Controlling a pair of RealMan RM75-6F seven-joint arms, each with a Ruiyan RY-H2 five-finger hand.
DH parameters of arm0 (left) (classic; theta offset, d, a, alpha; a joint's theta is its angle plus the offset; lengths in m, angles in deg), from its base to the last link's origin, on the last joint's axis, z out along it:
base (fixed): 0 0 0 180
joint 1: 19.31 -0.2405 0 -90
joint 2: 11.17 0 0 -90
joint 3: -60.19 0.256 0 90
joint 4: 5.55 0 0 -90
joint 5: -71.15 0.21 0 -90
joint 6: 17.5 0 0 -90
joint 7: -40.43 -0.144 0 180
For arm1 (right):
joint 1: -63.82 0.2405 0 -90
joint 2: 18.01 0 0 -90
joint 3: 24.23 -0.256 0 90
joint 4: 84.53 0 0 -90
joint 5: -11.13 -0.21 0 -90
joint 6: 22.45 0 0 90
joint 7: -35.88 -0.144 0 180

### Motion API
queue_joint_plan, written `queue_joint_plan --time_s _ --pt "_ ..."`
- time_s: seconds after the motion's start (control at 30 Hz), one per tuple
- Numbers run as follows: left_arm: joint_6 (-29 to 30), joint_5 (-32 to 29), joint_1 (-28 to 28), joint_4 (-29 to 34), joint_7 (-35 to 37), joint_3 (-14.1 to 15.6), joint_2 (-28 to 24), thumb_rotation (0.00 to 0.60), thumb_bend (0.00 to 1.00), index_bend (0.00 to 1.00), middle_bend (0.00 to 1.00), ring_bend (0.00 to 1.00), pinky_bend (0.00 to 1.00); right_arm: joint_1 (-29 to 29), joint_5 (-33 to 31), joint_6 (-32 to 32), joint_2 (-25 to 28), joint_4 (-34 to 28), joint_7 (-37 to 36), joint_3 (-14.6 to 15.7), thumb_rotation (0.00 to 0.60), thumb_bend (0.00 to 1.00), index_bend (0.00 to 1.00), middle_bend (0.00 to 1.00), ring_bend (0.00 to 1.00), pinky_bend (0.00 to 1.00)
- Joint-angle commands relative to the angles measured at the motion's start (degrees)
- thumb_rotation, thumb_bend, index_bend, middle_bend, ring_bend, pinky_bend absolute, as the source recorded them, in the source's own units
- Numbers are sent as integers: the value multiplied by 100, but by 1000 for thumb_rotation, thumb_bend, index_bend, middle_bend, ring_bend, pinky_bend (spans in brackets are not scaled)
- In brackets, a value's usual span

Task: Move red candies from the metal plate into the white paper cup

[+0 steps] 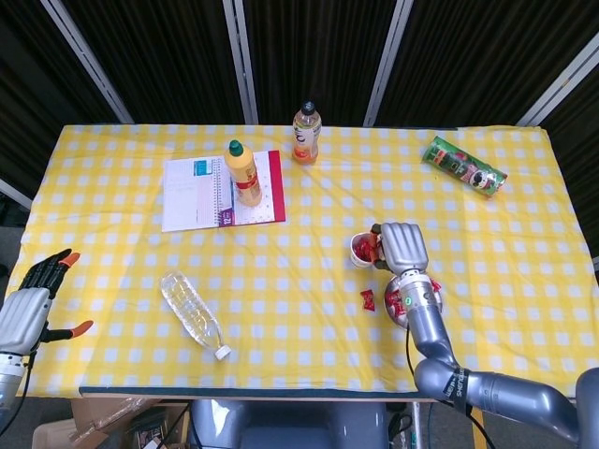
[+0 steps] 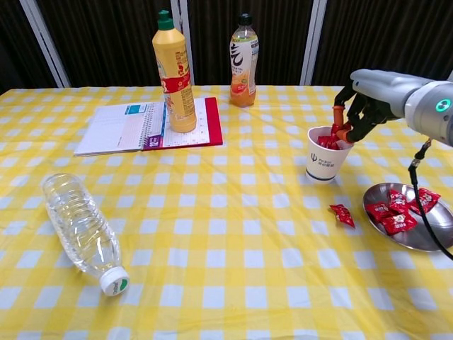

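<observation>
Yellow-and-white checked cloth covers the counter (image 2: 212, 283). Nearest the robot, a clear plastic bottle (image 2: 81, 232) lies on its side at the left, and the left hand (image 1: 28, 304) hangs off the counter's left edge with its fingers spread, holding nothing. To the right sits the metal plate (image 2: 425, 234) with several red candies (image 2: 396, 212) in it, and one stray candy (image 2: 342, 214) lies on the cloth between the plate and the white paper cup (image 2: 328, 156). The right hand (image 2: 357, 110) is at the cup's rim, fingertips pinching a red candy (image 2: 341, 134) over the opening; more candies are inside. Farther back lie an open notebook (image 2: 141, 126), a yellow bottle (image 2: 173, 74) standing on it, an orange drink bottle (image 2: 243, 60), and a green can (image 1: 463, 166) on its side.
</observation>
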Motion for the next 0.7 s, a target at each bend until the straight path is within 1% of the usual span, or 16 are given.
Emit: queue_joint_plan --time_s 0.03,0.07,0.13,0.2,0.37,0.5,0.63,0.7 --pt "0 -4 0 12 -4 0 -6 600 37 0 0 0 0 80 -1 6 -100 112 -60 4 600 462 570 803 875 958" --pt "2 -4 0 15 -5 -1 -7 600 37 0 0 0 0 85 11 -19 -107 118 -65 6 600 461 504 803 875 958" --pt "-2 -12 1 28 -4 -4 -11 600 37 0 0 0 0 85 47 -78 -104 99 -75 14 600 450 421 803 875 958" --pt "4 -8 0 33 -6 -4 -14 600 37 0 0 0 0 57 125 -178 -70 16 -115 19 600 426 377 803 875 958" --pt "16 7 -7 27 4 3 -13 600 37 0 0 0 0 -86 361 -487 115 -380 -129 111 600 395 333 803 875 958" --pt "38 36 -14 15 22 9 -10 600 37 0 0 0 0 -256 496 -712 310 -765 -103 247 600 392 329 803 875 958" --pt "56 50 -20 17 27 10 -9 600 37 0 0 0 0 -439 607 -899 476 -1067 -21 468 600 392 329 803 875 958" --pt "77 64 -25 11 20 9 -4 600 37 0 0 0 0 -550 681 -998 545 -1188 39 633 600 392 329 803 875 958"
